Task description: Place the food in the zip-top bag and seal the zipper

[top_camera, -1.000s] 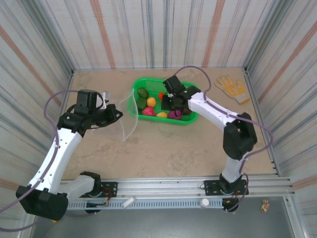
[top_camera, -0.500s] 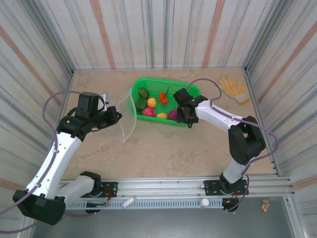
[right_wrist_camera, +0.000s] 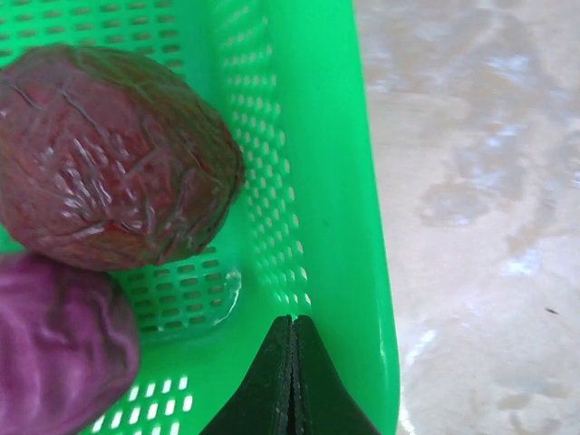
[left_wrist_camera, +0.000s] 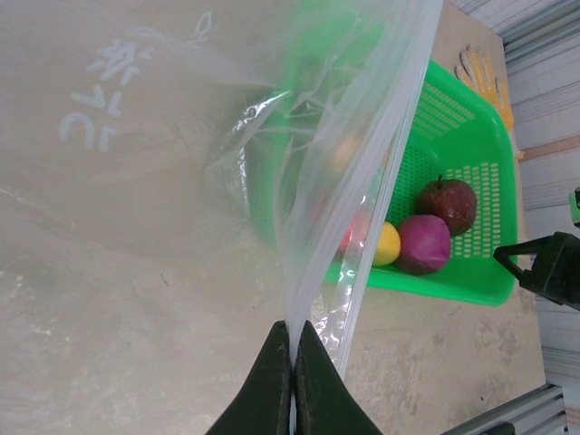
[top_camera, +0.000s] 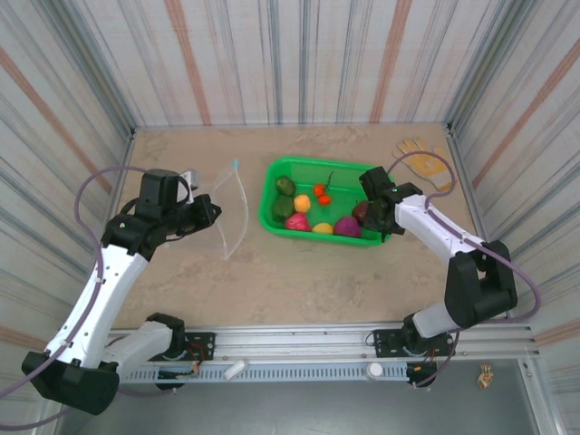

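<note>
The clear zip-top bag (top_camera: 232, 210) hangs upright left of the green basket (top_camera: 315, 163), and my left gripper (top_camera: 208, 211) is shut on its rim. In the left wrist view the closed fingertips (left_wrist_camera: 294, 328) pinch the bag (left_wrist_camera: 181, 163) beside the zipper (left_wrist_camera: 397, 145). The food lies in the basket: a green piece (top_camera: 286, 187), an orange one (top_camera: 303, 203), tiny red tomatoes (top_camera: 321, 192), pink-red (top_camera: 296, 221), yellow (top_camera: 323, 228), purple (top_camera: 346, 226) and dark red (top_camera: 362, 212). My right gripper (top_camera: 381, 223) is shut on the basket's right wall (right_wrist_camera: 335, 163), next to the dark red fruit (right_wrist_camera: 109, 163).
A yellow glove (top_camera: 422, 159) lies at the back right corner near the wall. Striped walls close in the table on three sides. Bare tabletop (top_camera: 299, 281) stretches between the basket and the rail at the near edge.
The right gripper has swung right and nearer, and the basket has slid right with it, away from the bag. The left gripper keeps holding the bag in about the same place.
</note>
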